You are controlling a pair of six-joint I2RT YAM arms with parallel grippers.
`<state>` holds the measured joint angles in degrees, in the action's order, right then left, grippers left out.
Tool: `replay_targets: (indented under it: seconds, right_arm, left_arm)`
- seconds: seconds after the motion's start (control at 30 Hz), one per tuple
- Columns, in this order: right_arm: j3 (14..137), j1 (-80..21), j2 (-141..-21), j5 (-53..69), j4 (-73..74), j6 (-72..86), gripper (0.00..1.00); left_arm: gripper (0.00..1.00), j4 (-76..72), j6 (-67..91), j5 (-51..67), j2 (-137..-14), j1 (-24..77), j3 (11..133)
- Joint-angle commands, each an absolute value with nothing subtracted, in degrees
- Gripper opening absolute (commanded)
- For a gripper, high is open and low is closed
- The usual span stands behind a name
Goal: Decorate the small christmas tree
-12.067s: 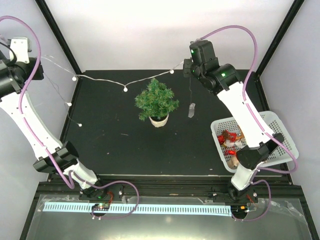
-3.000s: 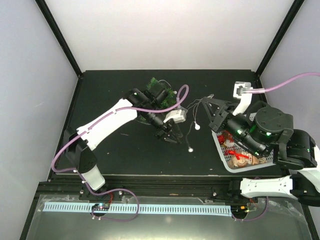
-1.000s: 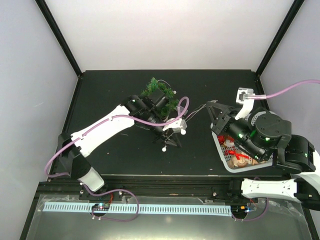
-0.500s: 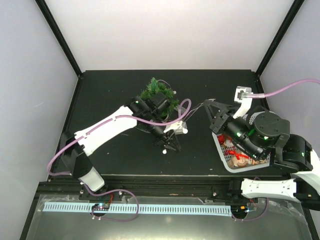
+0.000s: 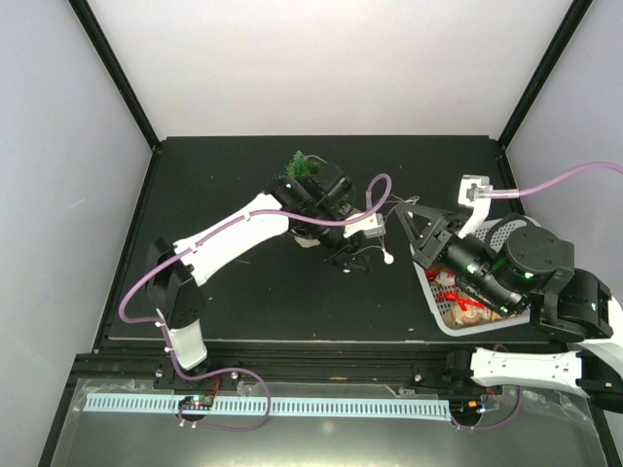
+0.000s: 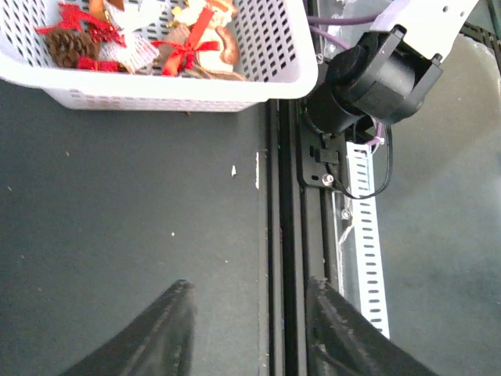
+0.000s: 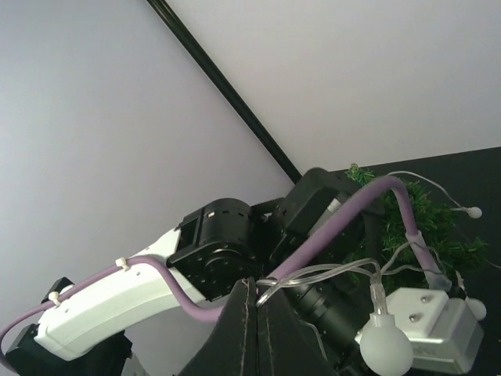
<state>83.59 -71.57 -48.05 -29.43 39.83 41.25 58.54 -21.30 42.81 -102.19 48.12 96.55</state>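
The black tabletop [image 5: 195, 195] carries the left arm [image 5: 234, 233], which reaches diagonally to the small christmas tree [image 5: 304, 167] at 12 o'clock. The left gripper [image 6: 249, 290] is narrowly parted and empty. The right arm [image 5: 531, 258] folds over the white basket [image 5: 503, 233] at 3 o'clock, and the right gripper [image 5: 400, 207] pinches the light string [image 7: 383, 348].

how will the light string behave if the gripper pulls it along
Probably floppy: the light string hangs in loose curves from the shut right gripper. Likely light, being thin wire with small round bulbs. It may snag, since it lies among the tree needles.
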Motion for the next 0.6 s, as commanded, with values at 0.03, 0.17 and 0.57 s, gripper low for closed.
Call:
replay_targets:
  seconds: [0.03,0.17,0.57]
  right_arm:
    - [81.97,-71.24,-45.64,-28.31,38.38,42.54,0.01]
    - [81.00,-71.28,-44.46,-28.63,38.76,43.04,0.01]
    - [80.11,-71.22,-42.71,-30.32,36.63,42.55,0.01]
  left_arm:
    - [0.47,57.40,-19.47,41.84,-103.32,48.28,101.59]
    - [0.59,57.03,-19.70,42.49,-102.94,48.14,102.58]
    - [0.86,58.05,-22.60,43.59,-102.35,48.35,100.63]
